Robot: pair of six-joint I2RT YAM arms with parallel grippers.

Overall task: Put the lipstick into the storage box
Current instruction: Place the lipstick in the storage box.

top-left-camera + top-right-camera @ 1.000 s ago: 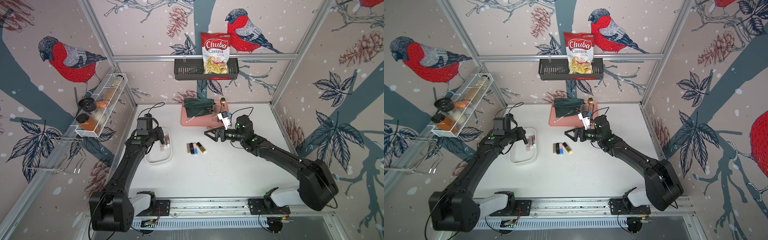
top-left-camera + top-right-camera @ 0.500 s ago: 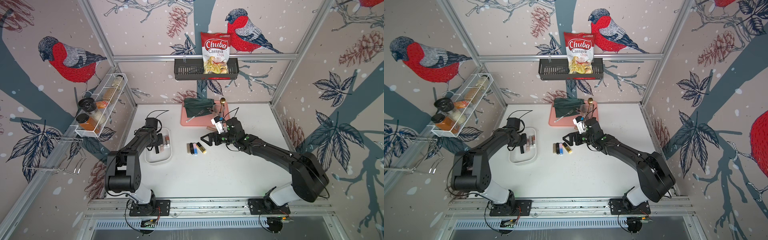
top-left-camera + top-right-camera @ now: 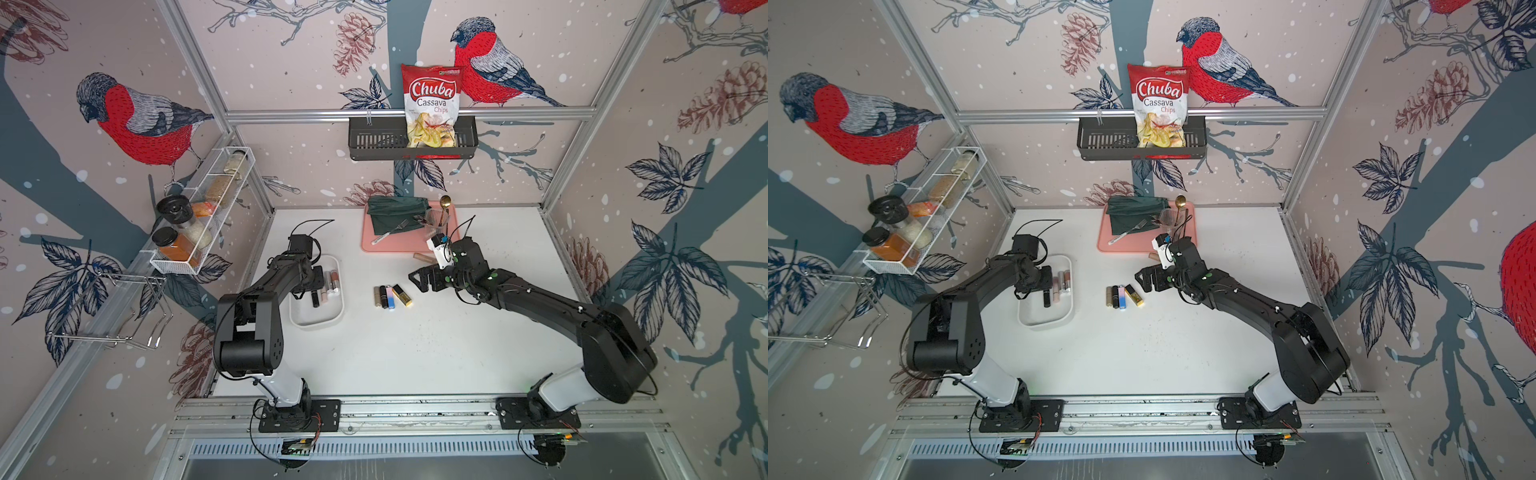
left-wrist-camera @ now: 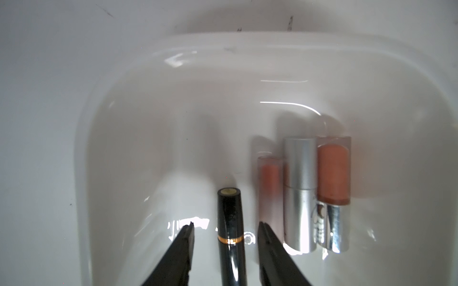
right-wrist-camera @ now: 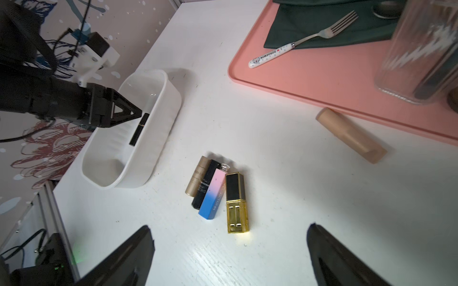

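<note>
Lipstick (image 4: 230, 215), black one, sits in the storage box (image 4: 80, 153) between the left tool's (image 4: 226, 224) parted jaws, untouched. Right tool (image 5: 229, 225) hangs wide open, empty.

Bird-and-pinecone wallpaper covers the walls (image 3: 291, 166), edged by aluminium rails (image 3: 407, 112). A black basket (image 3: 374, 141) hangs well beyond the right hand (image 3: 415, 282), and a wire rack (image 3: 199, 216) outward of the left hand (image 3: 318, 287). Both are above a white tabletop (image 3: 415, 353).

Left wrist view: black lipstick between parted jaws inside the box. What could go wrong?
The black lipstick sits close between the left jaws; a skewed retreat could drag it or bump the silver lipstick alongside. The four lipsticks on the table touch, so the right gripper may nudge neighbours.
</note>
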